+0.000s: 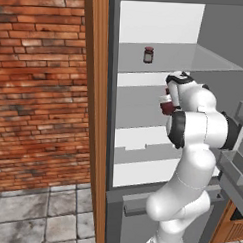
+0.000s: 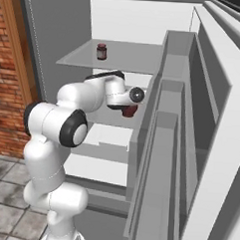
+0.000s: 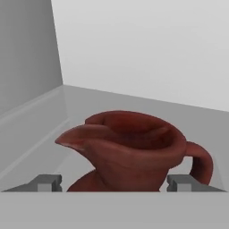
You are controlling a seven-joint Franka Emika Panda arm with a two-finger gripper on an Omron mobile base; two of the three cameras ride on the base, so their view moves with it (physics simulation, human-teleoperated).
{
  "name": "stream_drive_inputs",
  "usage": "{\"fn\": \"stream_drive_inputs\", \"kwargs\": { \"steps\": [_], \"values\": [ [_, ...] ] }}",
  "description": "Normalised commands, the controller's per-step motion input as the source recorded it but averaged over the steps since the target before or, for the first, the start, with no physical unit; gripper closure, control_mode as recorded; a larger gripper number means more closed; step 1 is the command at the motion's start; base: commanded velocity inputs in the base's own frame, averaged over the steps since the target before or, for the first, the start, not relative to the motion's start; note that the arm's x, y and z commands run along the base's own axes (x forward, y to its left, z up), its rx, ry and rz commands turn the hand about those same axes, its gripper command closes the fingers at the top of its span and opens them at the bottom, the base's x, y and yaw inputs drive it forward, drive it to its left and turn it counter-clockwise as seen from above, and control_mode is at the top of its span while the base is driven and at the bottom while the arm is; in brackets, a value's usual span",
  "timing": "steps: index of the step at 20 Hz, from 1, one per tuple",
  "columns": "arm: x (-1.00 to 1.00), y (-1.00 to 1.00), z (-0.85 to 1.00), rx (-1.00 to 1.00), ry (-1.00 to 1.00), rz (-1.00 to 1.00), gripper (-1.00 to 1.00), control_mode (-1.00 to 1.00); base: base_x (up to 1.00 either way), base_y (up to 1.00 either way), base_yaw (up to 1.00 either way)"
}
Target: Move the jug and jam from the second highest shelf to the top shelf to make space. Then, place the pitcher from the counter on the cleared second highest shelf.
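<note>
the gripper (image 3: 114,183) stands with its jaws wide either side of the jug's (image 3: 129,150) neck, seemingly for lifting it beside the jam (image 1: 148,54).

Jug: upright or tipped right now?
Upright: the jug has its rim on top, opening facing up, neck below.

You have one red-brown glazed ceramic jug (image 3: 129,150) with a flared spout and a single loop handle. You have one small glass jar of dark red jam (image 1: 148,54) with a dark lid and pale label. You can count three pale grey flat shelf boards in the grey cabinet in the left base view: the top shelf (image 1: 196,57), the second highest shelf (image 1: 139,112), and one lower board (image 1: 142,155). Two dark fingertips (image 3: 47,182) flank the jug.
</note>
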Motion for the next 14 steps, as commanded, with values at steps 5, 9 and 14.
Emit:
{"fn": "stream_drive_inputs", "kwargs": {
  "steps": [5, 9, 14],
  "values": [
    [-0.03, 0.0, -0.16, 0.0, 0.0, 0.0, 1.0, -1.0, 0.0, 0.0, 0.0],
    [-0.39, 0.13, -0.02, -0.01, 0.0, 0.0, 1.0, -1.0, 0.0, 0.0, 0.0],
    [-0.64, 0.42, 0.0, -0.08, 0.0, 0.0, 1.0, -1.0, 0.0, 0.0, 0.0]
  ]
}}
